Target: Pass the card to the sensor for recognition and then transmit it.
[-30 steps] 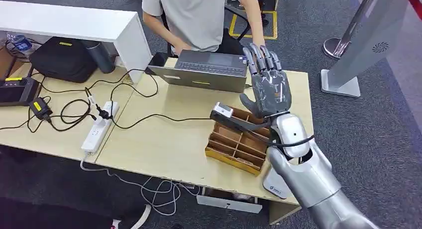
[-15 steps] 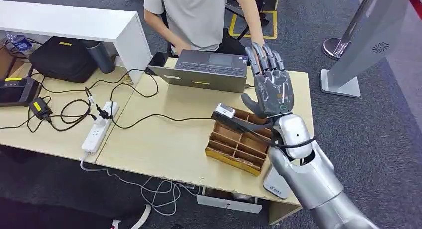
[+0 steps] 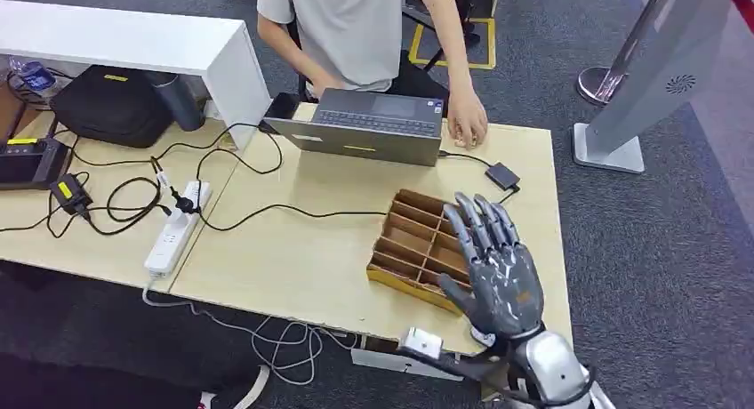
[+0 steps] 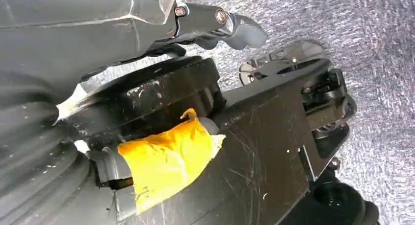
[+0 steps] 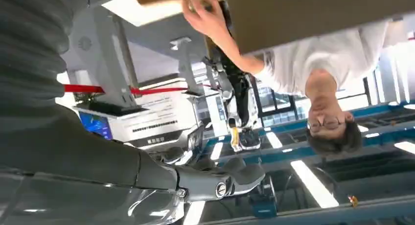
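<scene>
Hovering over the near right corner of the tabletop [image 3: 293, 249], the robot's right hand [image 3: 493, 271] is raised flat with its palm turned away from the head camera, its fingers [image 3: 480, 224] straight and spread apart, holding nothing. It hangs well above the near right edge of the brown divided box [image 3: 413, 240], whose compartments look empty from here. I cannot find the card anywhere in these pictures, so I cannot tell where it is.

A person in a light shirt [image 3: 356, 27] sits across the tabletop behind an open laptop [image 3: 373, 124], with one hand [image 3: 467, 124] resting on the wood just right of the laptop. A small dark adapter [image 3: 502, 175] lies near that hand, its cable running back toward the laptop. On the left part of the tabletop a white power strip [image 3: 176, 227] lies among black cables, with a black bag [image 3: 111, 102] farther back beside a white raised shelf [image 3: 124, 40].

The left hand [image 4: 215, 27] hangs low over grey carpet; whether its fingers are apart or together I cannot tell.
</scene>
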`<state>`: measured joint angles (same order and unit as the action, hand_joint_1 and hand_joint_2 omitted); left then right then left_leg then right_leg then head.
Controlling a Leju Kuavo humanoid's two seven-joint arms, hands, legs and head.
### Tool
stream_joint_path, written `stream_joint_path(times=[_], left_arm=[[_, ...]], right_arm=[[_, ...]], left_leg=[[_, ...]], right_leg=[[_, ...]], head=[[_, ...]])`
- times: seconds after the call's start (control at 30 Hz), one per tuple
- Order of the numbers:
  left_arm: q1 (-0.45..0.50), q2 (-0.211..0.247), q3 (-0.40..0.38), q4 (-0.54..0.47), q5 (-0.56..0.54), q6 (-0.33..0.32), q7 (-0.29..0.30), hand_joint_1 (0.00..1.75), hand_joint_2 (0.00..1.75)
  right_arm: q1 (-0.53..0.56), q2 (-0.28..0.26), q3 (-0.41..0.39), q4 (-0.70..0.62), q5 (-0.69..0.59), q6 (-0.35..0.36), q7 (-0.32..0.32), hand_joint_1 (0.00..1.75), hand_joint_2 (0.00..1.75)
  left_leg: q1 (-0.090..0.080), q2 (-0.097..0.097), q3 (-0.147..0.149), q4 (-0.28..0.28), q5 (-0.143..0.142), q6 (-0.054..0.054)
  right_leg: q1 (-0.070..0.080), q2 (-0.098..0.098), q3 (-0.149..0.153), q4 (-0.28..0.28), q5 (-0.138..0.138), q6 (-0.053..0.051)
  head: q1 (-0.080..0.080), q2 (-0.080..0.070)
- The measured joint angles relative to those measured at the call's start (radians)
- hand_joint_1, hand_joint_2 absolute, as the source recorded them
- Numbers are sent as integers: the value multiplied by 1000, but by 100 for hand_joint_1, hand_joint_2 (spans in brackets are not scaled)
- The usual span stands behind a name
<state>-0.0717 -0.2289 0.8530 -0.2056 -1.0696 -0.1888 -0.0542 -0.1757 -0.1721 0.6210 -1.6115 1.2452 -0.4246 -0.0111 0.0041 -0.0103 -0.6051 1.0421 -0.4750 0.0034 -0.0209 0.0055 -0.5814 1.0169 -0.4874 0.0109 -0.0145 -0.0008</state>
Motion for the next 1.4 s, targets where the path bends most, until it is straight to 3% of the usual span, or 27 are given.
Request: stream_joint_path(times=[0.1,0.23,0.87,1.0,1.1,1.4], left_arm=[[3,3,2,0,3,2,-1,0,175],[3,3,5,0,3,2,-1,0,175],[2,4,5,0,-5,2,14,0,175],[-31,4,5,0,-21,10,132,0,175],[-38,4,5,0,-30,5,146,0,175],[-39,4,5,0,-43,0,153,0,175]], right_arm=[[100,-39,1,-62,22,-35,0,0,175],[152,-64,1,-106,21,-40,2,0,175],[200,-93,12,-145,58,-25,9,0,175],[161,-62,55,-62,110,42,51,0,175],[109,-24,87,28,117,79,74,0,175],[26,47,126,182,55,99,100,0,175]], left_leg=[[0,1,0,0,0,0],[0,2,1,0,0,1],[0,2,1,0,0,1],[0,2,2,-1,0,0],[0,5,3,0,1,-1],[0,4,3,0,1,-1]], right_leg=[[0,0,0,0,0,0],[0,1,0,0,0,0],[0,1,1,0,0,0],[0,1,2,1,0,-1],[0,3,2,1,1,-1],[0,3,2,1,1,-2]], head=[[0,0],[0,0],[0,0],[0,0],[0,0],[0,0]])
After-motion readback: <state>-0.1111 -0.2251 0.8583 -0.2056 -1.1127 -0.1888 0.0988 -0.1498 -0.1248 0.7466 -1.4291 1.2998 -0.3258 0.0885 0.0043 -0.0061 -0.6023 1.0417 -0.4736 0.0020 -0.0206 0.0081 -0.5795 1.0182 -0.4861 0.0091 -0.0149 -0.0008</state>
